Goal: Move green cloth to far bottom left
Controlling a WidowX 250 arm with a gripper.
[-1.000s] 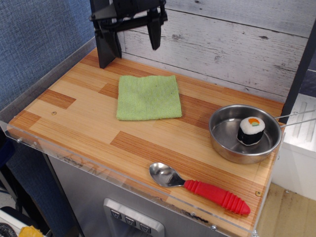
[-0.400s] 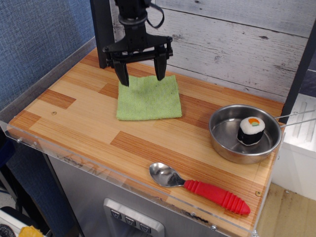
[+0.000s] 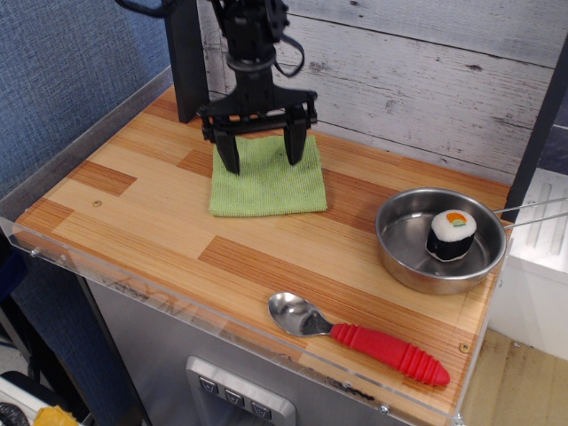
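The green cloth (image 3: 266,182) lies flat on the wooden table top (image 3: 160,222), toward the back left of centre. My gripper (image 3: 263,163) hangs straight down over the cloth's rear half. It is open, with the two black fingers spread nearly the cloth's width. The fingertips (image 3: 232,165) are at or just above the cloth's surface; I cannot tell whether they touch it. Nothing is held.
A steel pan (image 3: 441,241) with a sushi roll (image 3: 452,233) in it stands at the right. A spoon with a red handle (image 3: 362,338) lies near the front edge. A black post (image 3: 186,62) stands at the back left. A clear rim runs along the table's front and right edges.
The gripper has come down from high above the table's back onto the cloth, staying open. The cloth, pan and spoon have not moved.
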